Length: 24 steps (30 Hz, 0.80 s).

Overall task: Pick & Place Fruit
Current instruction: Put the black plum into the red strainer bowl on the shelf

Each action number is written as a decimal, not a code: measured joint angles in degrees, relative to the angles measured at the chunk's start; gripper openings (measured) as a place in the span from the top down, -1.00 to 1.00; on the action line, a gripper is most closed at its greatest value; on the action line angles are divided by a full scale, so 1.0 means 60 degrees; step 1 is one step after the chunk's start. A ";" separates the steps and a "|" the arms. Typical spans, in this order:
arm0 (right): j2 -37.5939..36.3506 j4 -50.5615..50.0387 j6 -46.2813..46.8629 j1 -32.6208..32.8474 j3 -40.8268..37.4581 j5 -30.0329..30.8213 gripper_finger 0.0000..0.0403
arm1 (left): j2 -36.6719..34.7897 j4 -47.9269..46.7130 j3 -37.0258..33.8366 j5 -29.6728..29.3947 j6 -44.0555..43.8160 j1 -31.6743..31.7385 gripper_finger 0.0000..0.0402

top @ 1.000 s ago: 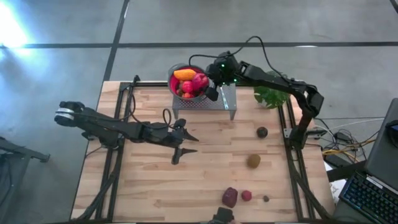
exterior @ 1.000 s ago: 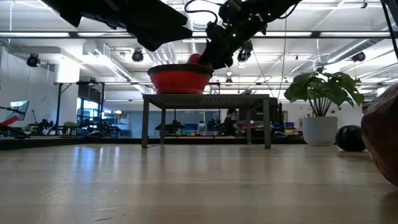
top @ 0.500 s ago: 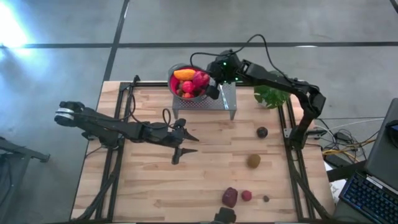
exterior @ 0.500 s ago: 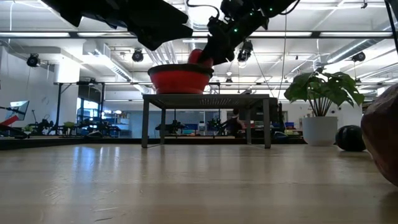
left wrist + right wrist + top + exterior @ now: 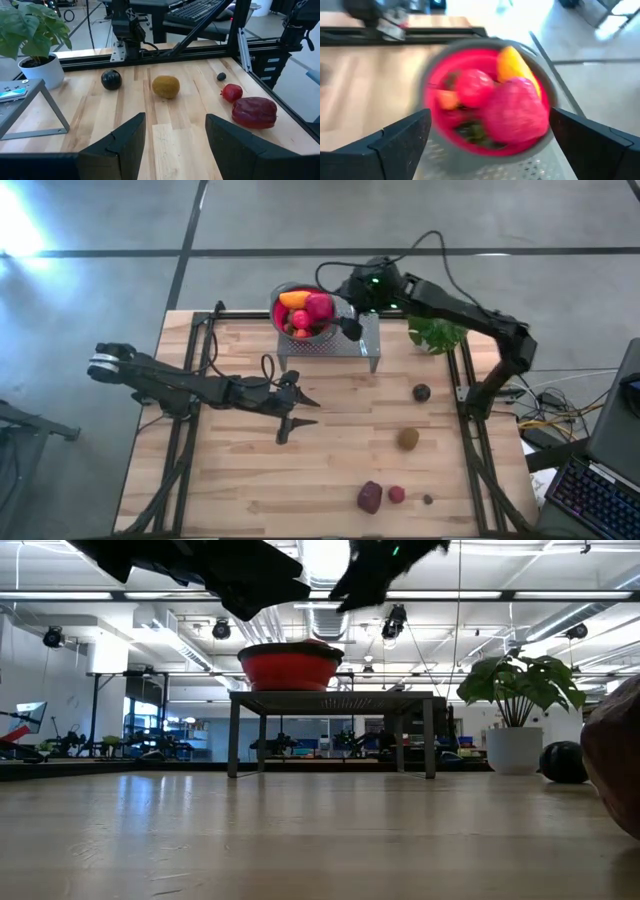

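High view: my right gripper (image 5: 349,327) hangs beside the bowl (image 5: 281,296), over the perforated metal stand (image 5: 366,346) at the table's (image 5: 230,490) far edge, fingers spread wide and holding nothing. Right wrist view confirms it: both dark fingers (image 5: 400,140) flank the bowl with open air between them. Bowl is red-lined and piled with fruit: a big pink-red one (image 5: 516,113), a smaller red one (image 5: 474,87), the elongated orange one (image 5: 516,67) against the rim. Low view: bowl sits on top of the stand, my right arm dark above it. My left gripper (image 5: 288,412) waits near the table's middle, toward the left edge, fingers apart and empty; left wrist view shows a wide gap between them (image 5: 119,145). Loose fruit lies toward the table's right edge: a dark round one (image 5: 421,392) just beside the right rail, a brown-green kiwi (image 5: 407,439) nearer the front, then along the front edge the dark maroon one (image 5: 369,497), a small red berry (image 5: 396,494) just beside it, and a tiny dark one (image 5: 427,500). Potted plant (image 5: 436,332) stands at the far right corner.
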 joint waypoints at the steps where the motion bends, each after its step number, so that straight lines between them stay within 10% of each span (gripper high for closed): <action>1: -0.0267 -0.0347 0.0010 0.0143 0.0042 -0.0004 -0.98 | 0.0000 0.0000 0.0000 0.0000 0.0000 0.0000 -0.05; 18: -0.3184 -0.5245 0.3264 0.3048 -0.0227 0.0083 -0.99 | 0.0000 0.0087 -0.0001 0.0000 -0.0522 -0.0020 -0.05; 24: -0.3496 -0.6968 0.5507 0.4208 -0.1091 0.2246 -0.99 | 0.0000 0.0084 -0.0030 0.0000 -0.0522 -0.0025 -0.05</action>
